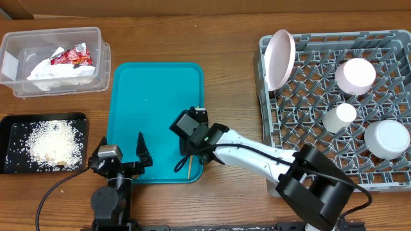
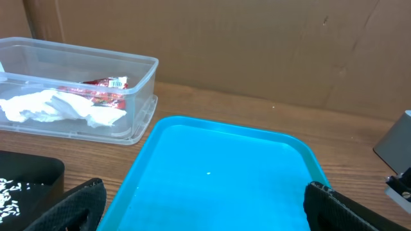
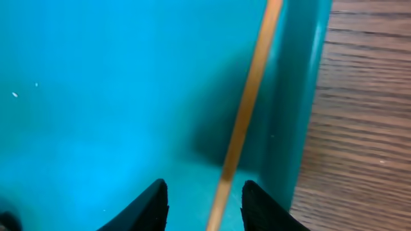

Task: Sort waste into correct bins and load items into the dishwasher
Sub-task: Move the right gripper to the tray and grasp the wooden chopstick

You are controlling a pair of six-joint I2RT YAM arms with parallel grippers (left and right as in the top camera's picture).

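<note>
A thin wooden stick [image 3: 247, 109] lies inside the teal tray [image 1: 154, 96] along its right rim; in the overhead view its lower end [image 1: 190, 168] shows by the tray's front right corner. My right gripper [image 3: 205, 208] is low over the tray, open, one finger on each side of the stick and not touching it; overhead it sits at the tray's front right [image 1: 185, 162]. My left gripper [image 2: 205, 212] is wide open and empty over the tray's front edge [image 1: 122, 154]. The tray [image 2: 218, 173] also holds a small brown thing at its front, partly hidden by my left gripper.
A clear bin [image 1: 96, 38] with tissue and a red wrapper [image 1: 70, 58] stands at the back left. A black tray [image 1: 13, 122] of rice is at the left. A grey dish rack [image 1: 270, 96] at the right holds a pink plate [image 1: 280, 59], cups and a bowl.
</note>
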